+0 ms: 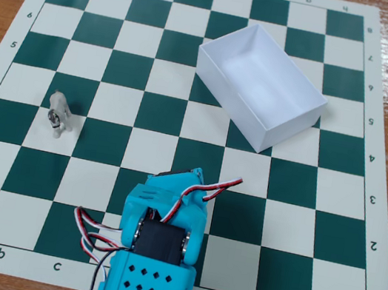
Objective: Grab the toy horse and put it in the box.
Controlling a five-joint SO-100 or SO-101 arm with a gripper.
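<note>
One small horse (57, 113) stands on the chessboard (184, 113) near its left edge, about halfway down, on a pale square just beside a green one. It is well apart from the box (288, 120), which sits empty and lidless toward the board's upper right, turned at an angle to the squares.

The arm (158, 248) rises at the board's near edge, folded over itself. Its gripper is hidden under the blue body and servo, so I cannot tell how far it is open, nor whether it has anything in it, though the horse plainly lies free.

The horse looks light, rigid and smooth, probably moulded plastic, and likely to skid or topple if nudged from one side. Its legs are thin and offer little; the body between neck and rump seems the best place to pinch, fingers closing across its flanks from above. The box, thin paper, would shift easily if bumped on release.
</note>
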